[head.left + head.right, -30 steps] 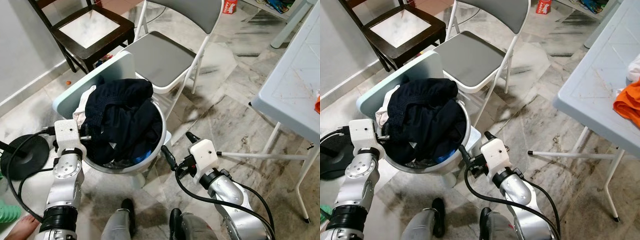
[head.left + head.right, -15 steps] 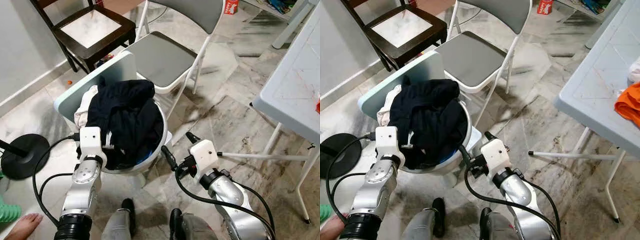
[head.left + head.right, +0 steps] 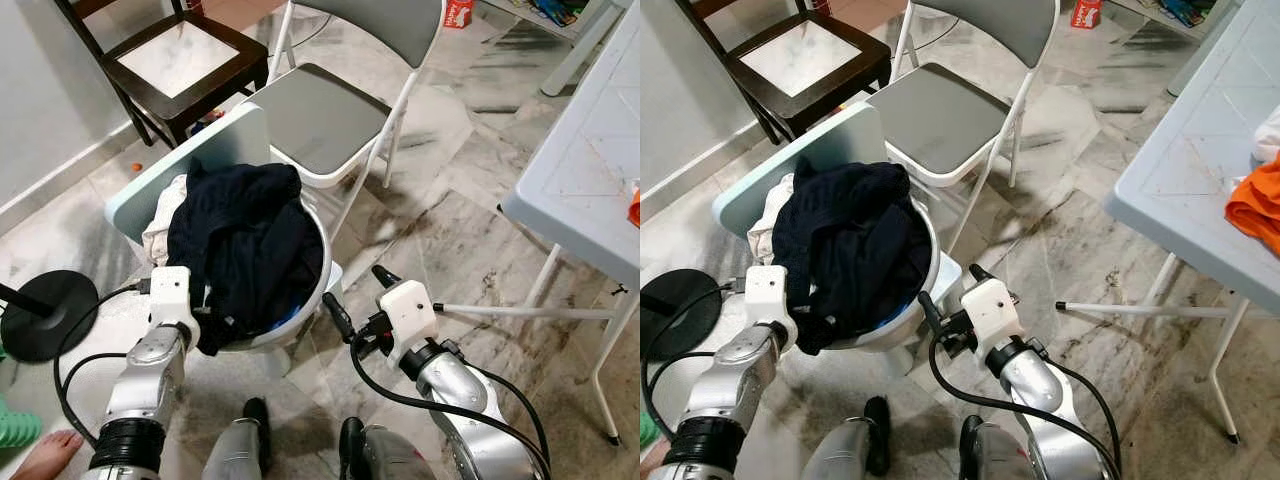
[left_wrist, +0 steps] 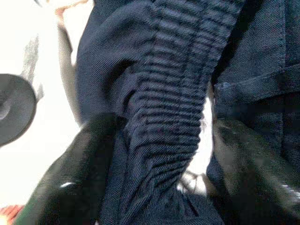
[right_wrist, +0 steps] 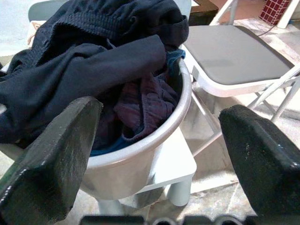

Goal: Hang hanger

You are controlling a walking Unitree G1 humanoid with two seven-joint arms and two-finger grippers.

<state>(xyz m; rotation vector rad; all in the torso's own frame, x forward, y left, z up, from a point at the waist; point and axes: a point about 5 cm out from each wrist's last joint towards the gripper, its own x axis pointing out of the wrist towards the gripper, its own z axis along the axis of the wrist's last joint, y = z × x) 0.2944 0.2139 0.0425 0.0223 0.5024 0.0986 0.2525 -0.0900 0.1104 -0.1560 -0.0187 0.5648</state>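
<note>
Fingers of the left gripper (image 4: 159, 173) stand either side of a ribbed band of dark navy clothing (image 3: 245, 245), and in the left wrist view that fabric fills the gap between them, but the left gripper is still open around the cloth. In the head views the left gripper's white block sits right at the near rim of the white basin (image 3: 318, 290), where a fold of the dark cloth hangs over the edge beside it, and the silver left arm rises to it from below with a black cable looping alongside. The right gripper (image 5: 159, 154) is wide apart, its two black fingers (image 5: 54, 154) spread with nothing between them, and in the right wrist view it points at the basin's side from a little way off, touching nothing. The right arm is bent low in front of the body, its white block just beside the basin's near right edge. The basin rests on a small white stool (image 5: 176, 164), heaped with navy garments, a bit of blue fabric and a pale cloth (image 3: 165, 215) at the far left of the heap. A pale blue board (image 3: 200, 150) leans behind the basin. Beyond it stand a grey folding chair (image 3: 320, 115) and a dark wooden chair (image 3: 180, 55). A light table (image 3: 590, 170) is on the right. I cannot make out a hanger anywhere among the clothes.
</note>
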